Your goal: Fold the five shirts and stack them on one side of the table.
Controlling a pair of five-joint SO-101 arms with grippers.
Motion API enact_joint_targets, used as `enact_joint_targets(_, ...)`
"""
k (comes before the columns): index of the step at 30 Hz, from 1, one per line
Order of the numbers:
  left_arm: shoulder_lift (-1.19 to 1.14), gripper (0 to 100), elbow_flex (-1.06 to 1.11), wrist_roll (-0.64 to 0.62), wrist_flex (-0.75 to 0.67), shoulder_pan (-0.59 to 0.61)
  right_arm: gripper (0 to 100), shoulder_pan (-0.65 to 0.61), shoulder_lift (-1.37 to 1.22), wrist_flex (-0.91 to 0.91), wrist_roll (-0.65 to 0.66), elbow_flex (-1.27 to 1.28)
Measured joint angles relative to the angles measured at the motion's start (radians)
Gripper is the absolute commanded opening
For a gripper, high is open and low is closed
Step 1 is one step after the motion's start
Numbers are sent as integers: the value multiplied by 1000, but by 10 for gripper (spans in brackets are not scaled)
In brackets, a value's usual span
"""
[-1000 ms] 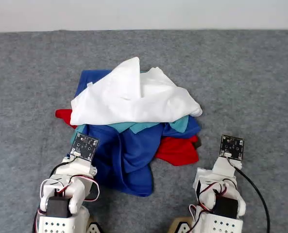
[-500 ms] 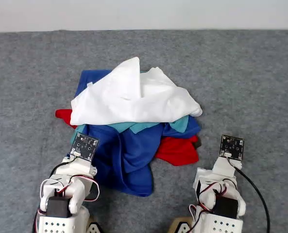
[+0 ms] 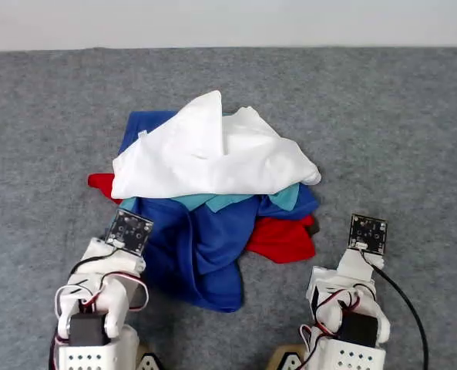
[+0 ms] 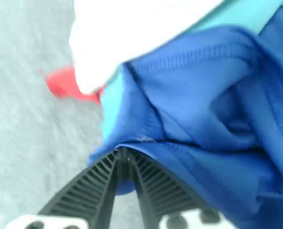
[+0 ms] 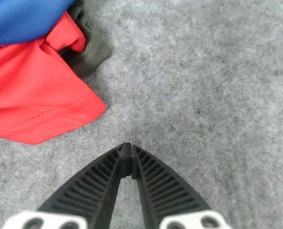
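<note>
The left tool [image 4: 124, 155] is clenched, its tips meeting with no cloth visibly pinched between them; it hovers right at the hem of the rumpled royal-blue knit shirt [image 4: 213, 124], which spreads ahead of it and to its right; beyond that lie a strip of crumpled teal shirt [image 3: 220, 202] and, on top of the heap, the loose white cotton shirt [image 3: 213, 158], whose long axis runs crosswise in front of both tools; the right tool [image 5: 126, 160] is likewise clenched and empty, over the bare grey felt-covered table [image 3: 398, 139], with the corner of the red mesh shirt [image 5: 31, 105] near but apart, ahead and to its left, and a scrap of dark grey shirt [image 5: 91, 50] just past it; all five shirts sit unfolded in one pile, and the left tool looks nearer to it.
</note>
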State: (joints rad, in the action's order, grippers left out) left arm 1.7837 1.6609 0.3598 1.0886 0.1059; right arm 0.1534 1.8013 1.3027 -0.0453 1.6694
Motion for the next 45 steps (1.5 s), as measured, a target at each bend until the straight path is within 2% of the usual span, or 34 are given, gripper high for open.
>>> enact_joint_targets(4,0,7,-48,206,-46,12,9,0,0,0,0,0)
enact_joint_targets(6,0,7,-77,249,-55,17,9,0,0,0,0,0)
enact_joint_targets(15,-2,9,-350,215,-26,11,9,0,0,0,0,0)
enact_joint_targets(24,-68,52,-531,215,98,-104,9,0,0,0,0,0)
enact_joint_targets(29,-325,53,-680,215,126,-138,9,0,0,0,0,0)
enact_joint_targets(40,-1048,62,-1274,215,338,-284,9,0,0,0,0,0)
enact_joint_targets(42,-1152,103,-1361,215,393,-318,9,0,0,0,0,0)
enact_joint_targets(45,-1304,221,-1476,215,494,-347,9,0,0,0,0,0)
